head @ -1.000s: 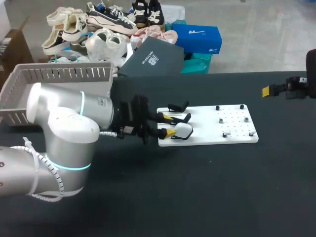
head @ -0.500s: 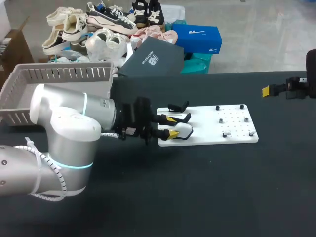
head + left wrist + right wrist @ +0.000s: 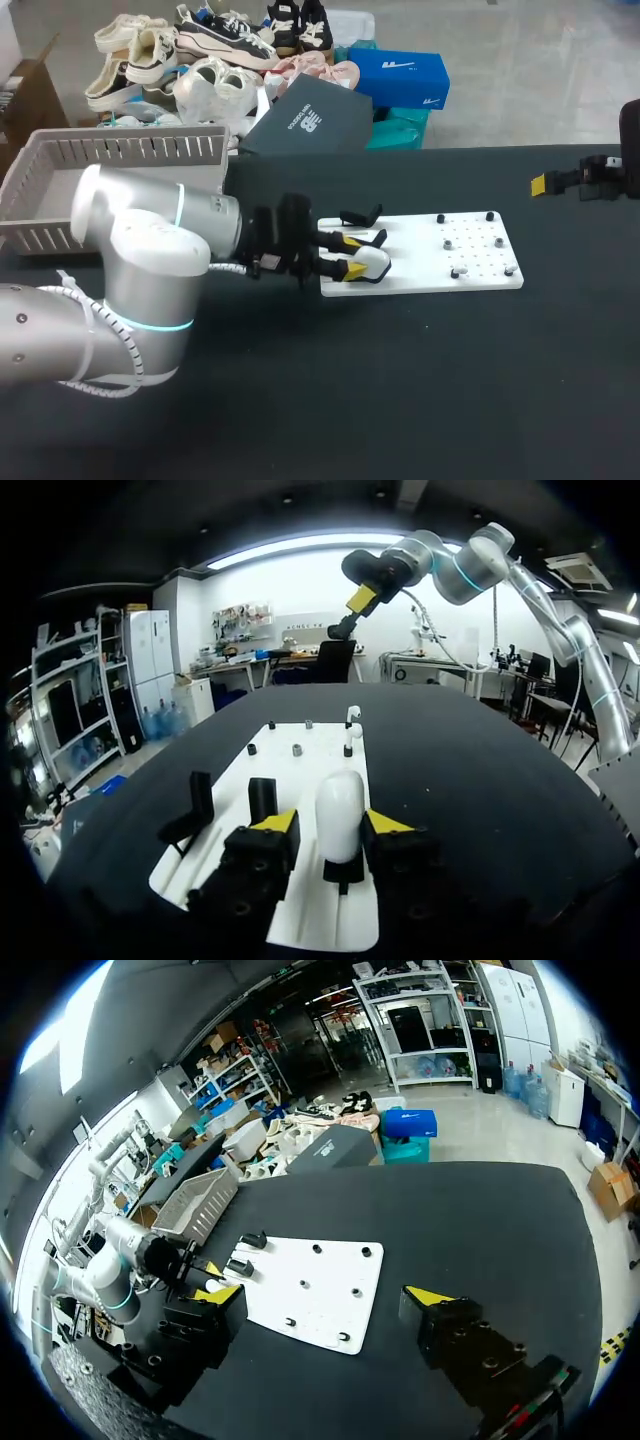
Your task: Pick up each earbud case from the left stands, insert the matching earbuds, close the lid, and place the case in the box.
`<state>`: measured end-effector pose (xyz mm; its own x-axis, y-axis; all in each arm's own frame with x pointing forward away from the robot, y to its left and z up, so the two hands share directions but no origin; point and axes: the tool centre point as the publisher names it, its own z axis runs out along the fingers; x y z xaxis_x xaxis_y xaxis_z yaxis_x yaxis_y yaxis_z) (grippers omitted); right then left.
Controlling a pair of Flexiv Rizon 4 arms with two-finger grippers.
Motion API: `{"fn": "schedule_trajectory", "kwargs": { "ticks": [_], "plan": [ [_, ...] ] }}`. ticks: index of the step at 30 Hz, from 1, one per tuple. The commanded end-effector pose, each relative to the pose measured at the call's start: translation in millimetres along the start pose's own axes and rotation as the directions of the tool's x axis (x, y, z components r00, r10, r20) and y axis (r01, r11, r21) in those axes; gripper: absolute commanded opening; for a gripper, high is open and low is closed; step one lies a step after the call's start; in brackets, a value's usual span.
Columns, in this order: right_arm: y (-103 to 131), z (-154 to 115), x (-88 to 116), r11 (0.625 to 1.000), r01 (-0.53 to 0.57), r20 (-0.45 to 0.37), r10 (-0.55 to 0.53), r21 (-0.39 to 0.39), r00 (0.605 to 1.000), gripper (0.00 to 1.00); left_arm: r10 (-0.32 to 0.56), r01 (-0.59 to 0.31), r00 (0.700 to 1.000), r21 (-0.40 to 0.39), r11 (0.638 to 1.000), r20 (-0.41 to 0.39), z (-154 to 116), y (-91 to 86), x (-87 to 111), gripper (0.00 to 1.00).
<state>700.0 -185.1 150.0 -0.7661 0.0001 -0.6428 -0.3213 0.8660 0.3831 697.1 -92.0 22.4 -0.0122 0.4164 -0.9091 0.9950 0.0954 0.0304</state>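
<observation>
A white earbud case (image 3: 340, 810) stands upright on a black stand at the near end of the white board (image 3: 420, 262). My left gripper (image 3: 332, 825) straddles it. One yellow fingertip (image 3: 388, 823) touches the case's side, while a narrow gap remains at the other (image 3: 275, 822), so the gripper is open. From above, the case (image 3: 373, 262) sits between the left gripper's (image 3: 348, 256) tips. My right gripper (image 3: 328, 1298) is wide open and holds nothing. It hovers at the table's far right (image 3: 545, 183), well away from the board.
Two empty black stands (image 3: 262, 798) (image 3: 195, 805) are beside the case. Small pegs (image 3: 457, 271) dot the board's right half. A grey slatted basket (image 3: 110, 165) sits at the back left.
My left gripper edged a little further over the case and its fingers drew closer together around it. The right arm has not moved.
</observation>
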Motion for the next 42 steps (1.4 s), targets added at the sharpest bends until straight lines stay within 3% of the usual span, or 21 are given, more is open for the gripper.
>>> {"fn": "schedule_trajectory", "kwargs": {
  "ticks": [1,28,33,34,35,42],
  "plan": [
    [0.0,0.0,0.0,1.0,0.0,0.0,0.0,0.0,1.0,1.0,0.009,-0.008,1.0,0.03,1.0,-0.004,0.4,0.7,0.0,0.44],
    [0.0,0.0,0.0,1.0,0.0,0.0,0.0,0.0,1.0,1.0,0.016,-0.015,1.0,0.038,0.999,-0.021,7.9,-4.8,3.0,0.38],
    [0.0,0.0,0.0,1.0,0.0,0.0,0.0,0.0,1.0,1.0,0.015,-0.014,1.0,0.034,0.999,-0.023,8.9,-5.1,2.9,0.2],
    [0.0,0.0,0.0,1.0,0.0,0.0,0.0,0.0,1.0,1.0,0.015,-0.014,1.0,0.034,0.999,-0.024,9.0,-5.3,3.1,0.14],
    [0.0,0.0,0.0,1.0,0.0,0.0,0.0,0.0,1.0,1.0,0.016,-0.015,1.0,0.034,0.999,-0.025,9.2,-5.6,3.4,0.01],
    [0.0,0.0,0.0,1.0,0.0,0.0,0.0,0.0,1.0,1.0,0.016,-0.015,1.0,0.044,0.999,-0.024,6.1,-8.5,3.7,0.0]
  ]
}}
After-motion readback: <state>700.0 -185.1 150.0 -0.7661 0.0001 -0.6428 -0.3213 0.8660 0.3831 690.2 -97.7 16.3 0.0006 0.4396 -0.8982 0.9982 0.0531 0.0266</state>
